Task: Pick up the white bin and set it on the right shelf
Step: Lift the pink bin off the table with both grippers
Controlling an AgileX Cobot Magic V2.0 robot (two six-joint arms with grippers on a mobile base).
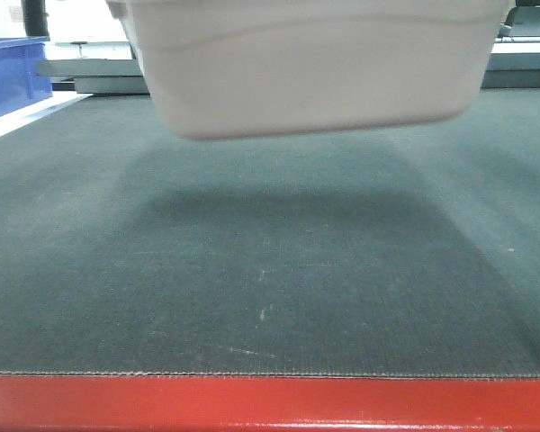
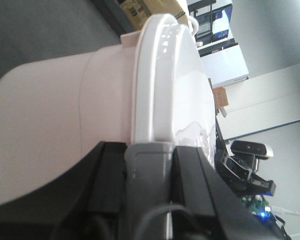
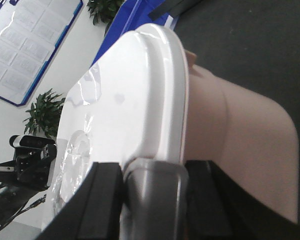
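Observation:
The white bin hangs in the air above the dark mat, its pinkish-beige base filling the top of the front view. In the left wrist view the bin shows with its white lid. My left gripper is shut on the bin's grey end handle. In the right wrist view the bin and its lid show. My right gripper is shut on the other grey handle. The right shelf is out of view.
A dark mat covers the table, with a red front edge. A blue open bin stands at the far left. Potted plants and a wall poster show beyond the left arm.

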